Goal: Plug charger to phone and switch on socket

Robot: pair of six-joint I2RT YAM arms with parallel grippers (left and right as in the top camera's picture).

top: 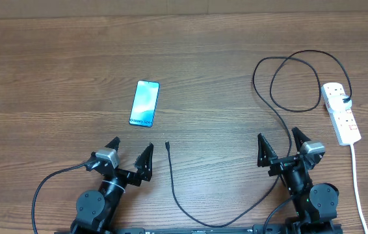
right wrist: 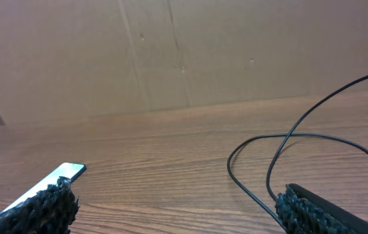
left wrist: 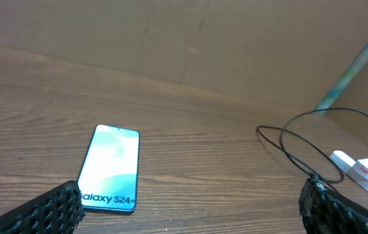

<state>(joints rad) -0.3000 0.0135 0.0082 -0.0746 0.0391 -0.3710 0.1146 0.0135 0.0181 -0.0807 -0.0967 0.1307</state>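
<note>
The phone [top: 145, 103] lies flat left of centre, blue-teal screen up, "Galaxy S24" text at its near end; it also shows in the left wrist view [left wrist: 110, 168] and as a corner in the right wrist view [right wrist: 65, 173]. The charger cable [top: 277, 114] loops from the white power strip [top: 341, 112] at the right round to its black connector tip [top: 168, 145], which lies loose on the table below and right of the phone. My left gripper [top: 129, 153] is open and empty just near of the phone. My right gripper [top: 280, 143] is open and empty beside the cable.
The power strip's white cord [top: 357, 188] runs down to the table's front edge at the far right. A cardboard wall [left wrist: 190, 39] stands along the table's far side. The cable's low loop [top: 210, 221] passes between the two arm bases.
</note>
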